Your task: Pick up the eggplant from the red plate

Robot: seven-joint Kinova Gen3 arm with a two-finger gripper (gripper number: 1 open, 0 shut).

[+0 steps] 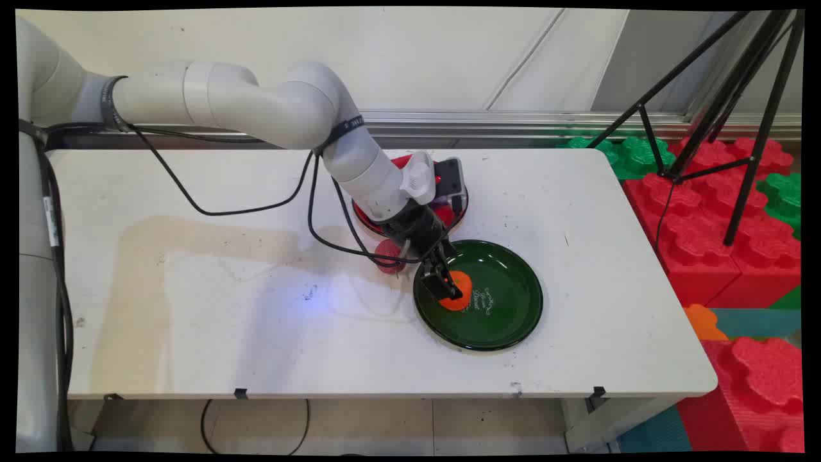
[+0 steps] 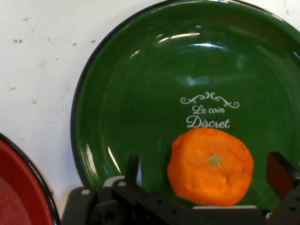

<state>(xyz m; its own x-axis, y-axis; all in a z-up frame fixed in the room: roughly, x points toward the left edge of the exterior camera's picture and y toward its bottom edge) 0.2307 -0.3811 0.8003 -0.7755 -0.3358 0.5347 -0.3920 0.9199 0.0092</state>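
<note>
On green plate (image 2: 117, 93): orange (image 2: 211, 166), between open gripper (image 2: 206, 176) fingers.

Robotics lab or test area. Evidence: white robot arm (image 1: 256, 106) with hanging black cables, mounted at left edge of plain white table (image 1: 609, 308); black tripod (image 1: 725, 109) beyond right edge; oversized red and green foam building blocks (image 1: 699, 224) on floor beside it.
</note>
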